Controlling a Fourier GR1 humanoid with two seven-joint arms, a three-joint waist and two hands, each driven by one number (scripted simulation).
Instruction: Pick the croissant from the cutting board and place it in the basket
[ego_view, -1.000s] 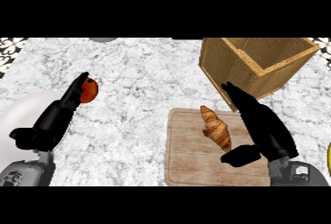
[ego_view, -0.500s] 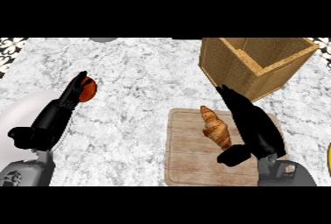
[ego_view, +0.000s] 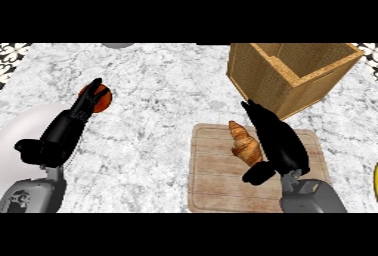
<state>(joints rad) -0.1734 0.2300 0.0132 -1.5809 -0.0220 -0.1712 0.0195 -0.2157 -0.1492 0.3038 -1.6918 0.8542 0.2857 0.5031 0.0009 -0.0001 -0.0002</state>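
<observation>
Croissant (ego_view: 244, 145) on the cutting board (ego_view: 214, 185), long axis running up the board toward the basket (ego_view: 280, 82), just left of the right hand (ego_view: 277, 145), fingers straight, holding nothing; left hand (ego_view: 66, 131) well apart.

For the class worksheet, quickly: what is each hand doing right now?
Left hand: open, holding nothing, fingers by the orange ball.
Right hand: open, holding nothing, beside the croissant.
</observation>
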